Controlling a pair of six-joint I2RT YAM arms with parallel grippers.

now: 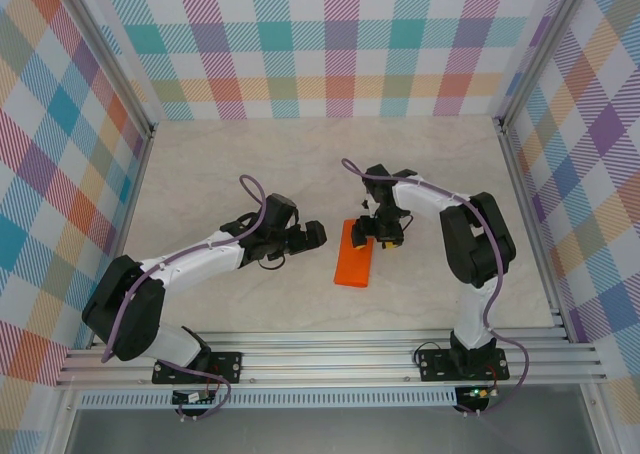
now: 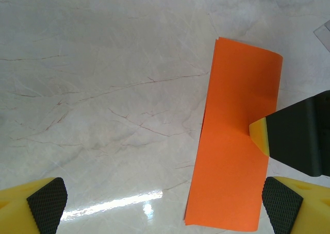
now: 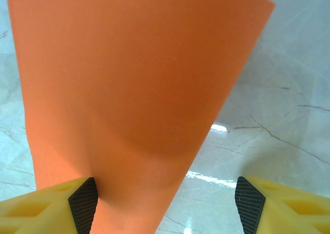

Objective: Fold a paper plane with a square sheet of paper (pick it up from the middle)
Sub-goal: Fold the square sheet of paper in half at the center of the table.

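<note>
- The orange sheet of paper [image 1: 354, 257], folded to a long strip, lies on the pale table [image 1: 250, 164] between the two grippers.
- Left gripper [image 2: 165, 205]: fingers spread wide, holding nothing, just beside the strip and apart from it.
- Right gripper [image 3: 167, 202]: spread wide at the strip's far end, with one pad [image 3: 84, 203] touching the paper and nothing pinched.

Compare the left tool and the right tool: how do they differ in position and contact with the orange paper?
The left tool hovers beside the orange paper over the table, touching nothing; the right tool is at the paper's right edge with one fingertip on it. The left tool sits left of the paper, the right tool over its right edge. Both are open and grip nothing.
</note>
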